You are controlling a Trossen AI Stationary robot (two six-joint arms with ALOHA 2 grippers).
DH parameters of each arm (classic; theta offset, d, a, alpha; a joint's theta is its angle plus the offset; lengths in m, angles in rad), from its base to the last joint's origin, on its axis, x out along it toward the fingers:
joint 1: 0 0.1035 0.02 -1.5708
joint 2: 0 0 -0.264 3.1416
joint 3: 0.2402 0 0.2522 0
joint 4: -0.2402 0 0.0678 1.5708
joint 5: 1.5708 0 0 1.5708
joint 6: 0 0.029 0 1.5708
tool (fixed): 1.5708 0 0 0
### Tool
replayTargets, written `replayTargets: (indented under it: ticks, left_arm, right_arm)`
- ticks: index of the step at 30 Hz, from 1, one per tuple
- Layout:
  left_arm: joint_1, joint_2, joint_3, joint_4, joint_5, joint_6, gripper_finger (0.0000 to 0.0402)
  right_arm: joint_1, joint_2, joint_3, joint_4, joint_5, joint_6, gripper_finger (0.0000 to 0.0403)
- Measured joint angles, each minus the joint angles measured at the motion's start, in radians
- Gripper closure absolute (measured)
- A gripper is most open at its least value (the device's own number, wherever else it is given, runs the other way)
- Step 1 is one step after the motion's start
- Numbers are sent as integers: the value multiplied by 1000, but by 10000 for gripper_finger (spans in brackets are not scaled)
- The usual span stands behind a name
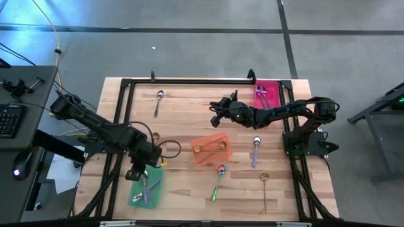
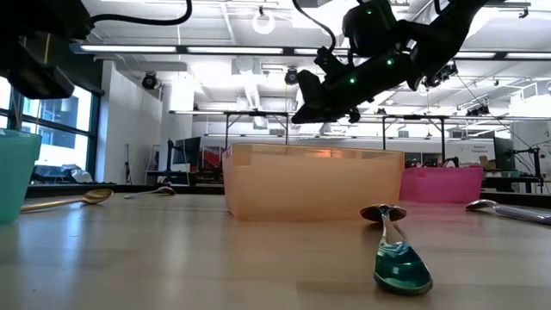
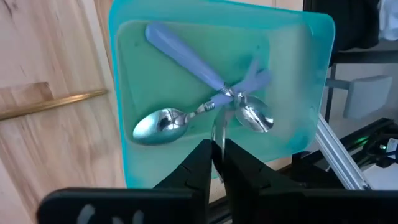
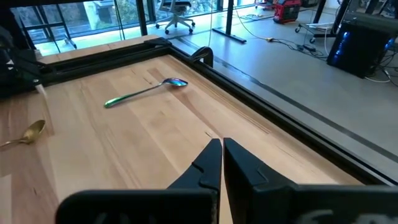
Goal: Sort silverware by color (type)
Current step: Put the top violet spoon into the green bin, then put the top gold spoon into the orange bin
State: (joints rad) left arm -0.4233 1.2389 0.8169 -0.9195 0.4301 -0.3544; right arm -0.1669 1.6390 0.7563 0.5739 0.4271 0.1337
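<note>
My left gripper (image 1: 136,174) hangs over the green tray (image 1: 135,197) at the near left, its fingers close together on a purple-handled spoon. Two purple-handled spoons (image 3: 186,59) lie crossed on the tray's floor. My right gripper (image 1: 216,113) is shut on nothing, above the table's far middle. Loose on the wood lie a rainbow spoon (image 1: 218,180), another rainbow spoon (image 1: 159,101), a purple-handled spoon (image 1: 255,151) and gold spoons (image 1: 264,191). Gold pieces sit in the orange tray (image 1: 203,159). My left gripper pinches a spoon's silver bowl (image 3: 217,149) between its two fingers, coming steeply from above. The spoon's purple handle reaches down toward the crossed spoons in the green tray. Whether its lower end rests on the tray, I cannot tell.
A pink tray (image 1: 267,94) stands at the far right corner. A black frame (image 1: 189,81) rims the table. A gold spoon (image 1: 155,136) lies just beyond my left gripper. Bare wood lies between the orange tray and the far rim.
</note>
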Motion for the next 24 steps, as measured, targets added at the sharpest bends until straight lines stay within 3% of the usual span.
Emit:
replayTargets:
  ticks: [6,12,17,21,24]
  left_arm:
    - [-2,-14,0,1,-6,-20,340]
    - [8,-81,3,8,-96,8,324]
    - [46,-156,-5,95,-191,16,332]
    - [105,-211,-61,238,-196,-3,348]
    - [173,-233,-96,246,-221,-19,362]
  right_arm:
    - [0,1,0,-1,0,-3,403]
    - [2,0,0,-13,0,-23,403]
    - [17,-52,0,-57,1,-48,403]
    - [33,-108,0,-100,1,-62,403]
    - [45,-129,0,-123,-7,-78,403]
